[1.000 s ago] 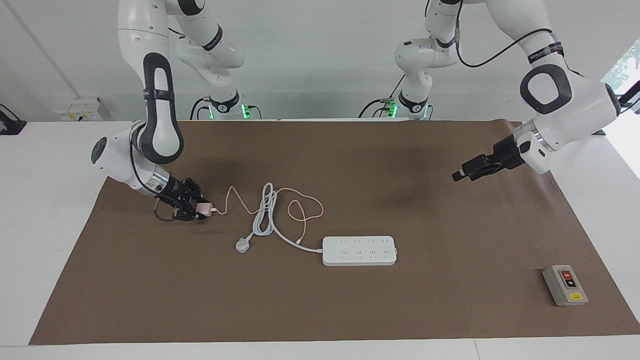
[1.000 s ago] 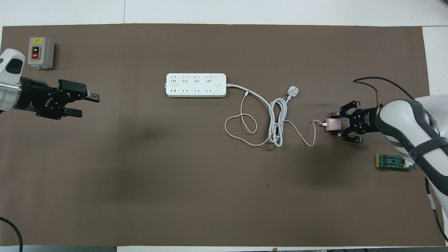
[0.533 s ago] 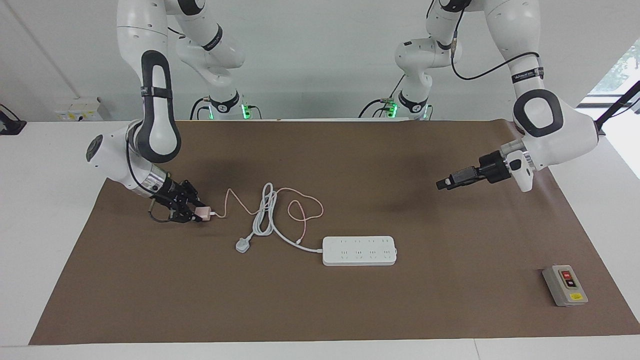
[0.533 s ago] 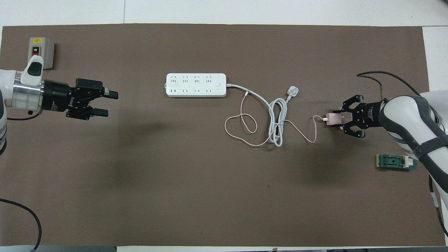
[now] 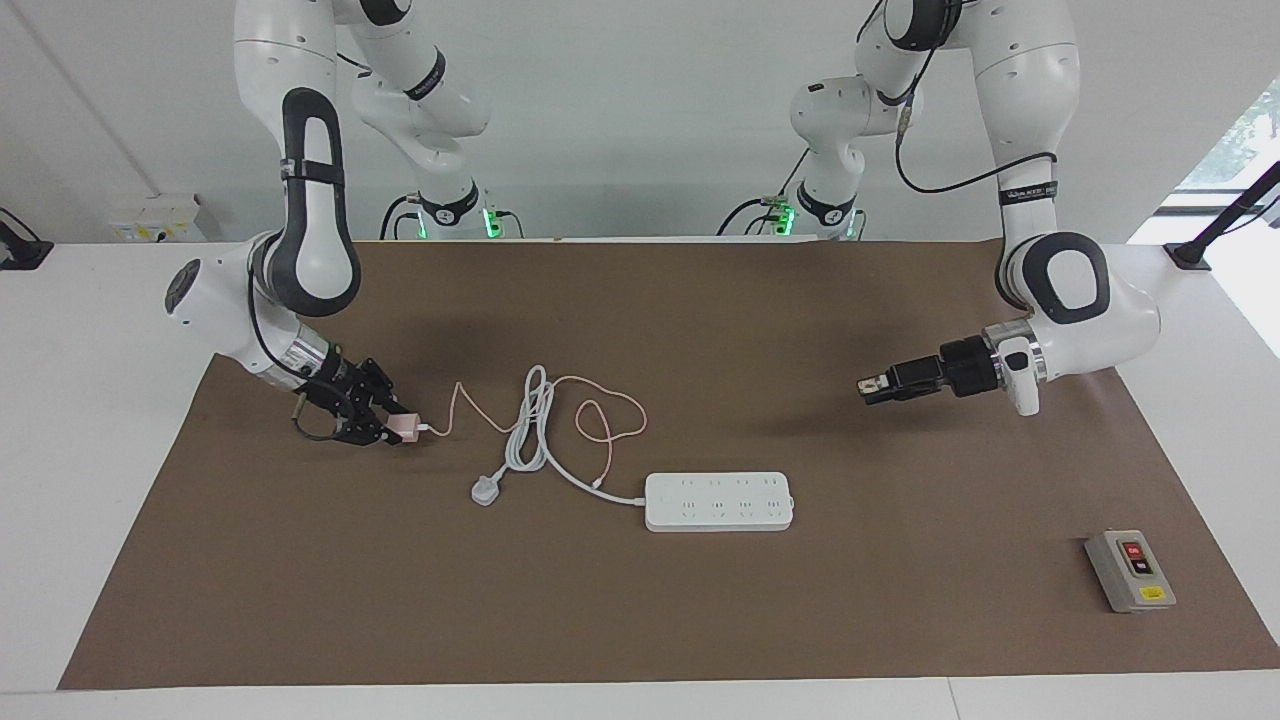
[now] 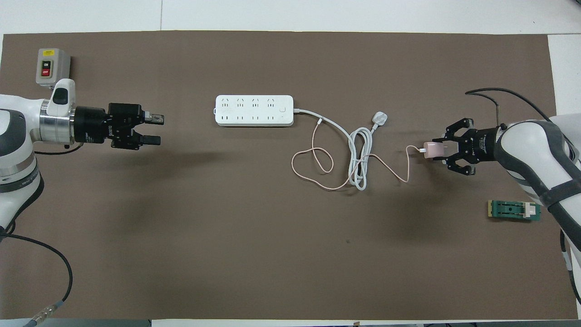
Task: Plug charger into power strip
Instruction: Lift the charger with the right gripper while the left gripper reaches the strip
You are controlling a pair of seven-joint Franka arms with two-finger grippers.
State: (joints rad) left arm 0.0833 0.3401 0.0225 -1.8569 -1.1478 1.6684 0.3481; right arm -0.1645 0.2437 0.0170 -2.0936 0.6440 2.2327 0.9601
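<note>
Overhead view showed the green part (image 6: pixel 514 210) nearest the robots, at the right arm's end of the tabletop (image 6: pixel 272 236), with the right arm's forearm cutting off its one end. Farther out, the right claw (image 6: pixel 441 150) was closed on the charger (image 6: pixel 431 149), its outer links splayed to the sides; the claw covered the charger's end, so its prongs could not be made out. In the facing view the right claw (image 5: pixel 392 424) sat low at the brown mat with the charger (image 5: pixel 404 428) in its tips; whether the cube touched the mat could not be told. The pink cable (image 6: pixel 331 169) ran from the charger toward the middle in loose loops, crossing the coiled white cord (image 6: pixel 358 156) but not its three-pin plug (image 6: pixel 380 119). That coil lay between the charger and the power strip (image 6: pixel 254 110), which lay flat mid-table, sockets up, slightly farther from the robots. The left claw (image 6: pixel 156 130) hung over bare mat toward the left arm's end, fingers apart, holding nothing. Farthest out, at that same end, stood the grey switch box (image 6: pixel 52 68).
</note>
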